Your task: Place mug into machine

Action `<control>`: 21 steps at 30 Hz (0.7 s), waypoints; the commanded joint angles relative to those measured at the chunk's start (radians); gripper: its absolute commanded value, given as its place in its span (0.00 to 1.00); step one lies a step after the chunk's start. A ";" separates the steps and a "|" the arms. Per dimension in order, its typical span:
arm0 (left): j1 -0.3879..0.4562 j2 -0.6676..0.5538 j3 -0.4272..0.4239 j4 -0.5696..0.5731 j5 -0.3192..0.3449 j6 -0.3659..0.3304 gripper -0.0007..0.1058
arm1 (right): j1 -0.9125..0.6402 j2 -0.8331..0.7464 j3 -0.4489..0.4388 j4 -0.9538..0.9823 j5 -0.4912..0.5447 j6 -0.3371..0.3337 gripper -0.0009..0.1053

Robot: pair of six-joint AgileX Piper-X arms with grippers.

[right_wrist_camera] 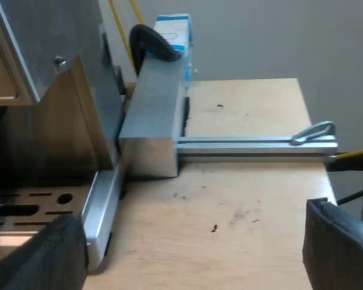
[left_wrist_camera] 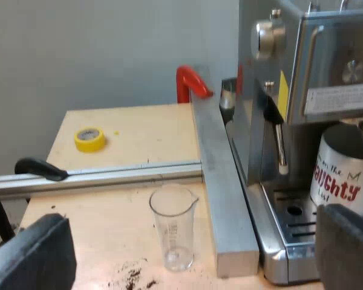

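A white mug point(left_wrist_camera: 343, 181) with red lettering stands on the drip tray point(left_wrist_camera: 290, 220) of the steel espresso machine point(left_wrist_camera: 302, 78), under its front. My left gripper point(left_wrist_camera: 192, 257) is open and holds nothing; one of its fingers point(left_wrist_camera: 346, 244) is close in front of the mug. An empty measuring glass point(left_wrist_camera: 173, 225) stands on the wooden table ahead of the left gripper. My right gripper point(right_wrist_camera: 193, 241) is open too and hovers over bare wood beside the slotted drip tray point(right_wrist_camera: 42, 202).
A thick metal bar point(left_wrist_camera: 225, 187) lies along the machine's side, with a thin rail point(left_wrist_camera: 109, 176) crossing it. A yellow tape roll point(left_wrist_camera: 89, 139), a red clamp point(left_wrist_camera: 190, 83) and spilled coffee grounds point(left_wrist_camera: 133, 279) are on the table. A blue-white carton point(right_wrist_camera: 172, 30) stands behind a metal block point(right_wrist_camera: 152, 115).
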 commanded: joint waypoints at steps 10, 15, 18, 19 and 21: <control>-0.001 -0.136 0.188 -0.133 0.030 -0.001 0.77 | 0.000 -0.043 0.140 -0.012 -0.010 0.050 0.71; -0.001 -0.134 0.268 -0.164 0.033 -0.001 0.77 | 0.000 -0.043 0.203 -0.006 -0.010 0.050 0.71; -0.001 -0.134 0.300 -0.155 0.033 -0.001 0.77 | 0.000 -0.043 0.250 -0.006 -0.010 0.050 0.71; -0.001 -0.134 0.307 -0.163 0.033 -0.001 0.77 | 0.000 -0.043 0.269 -0.006 -0.010 0.050 0.71; -0.001 -0.134 0.308 -0.165 0.033 -0.001 0.77 | 0.000 -0.043 0.291 -0.016 -0.010 0.052 0.71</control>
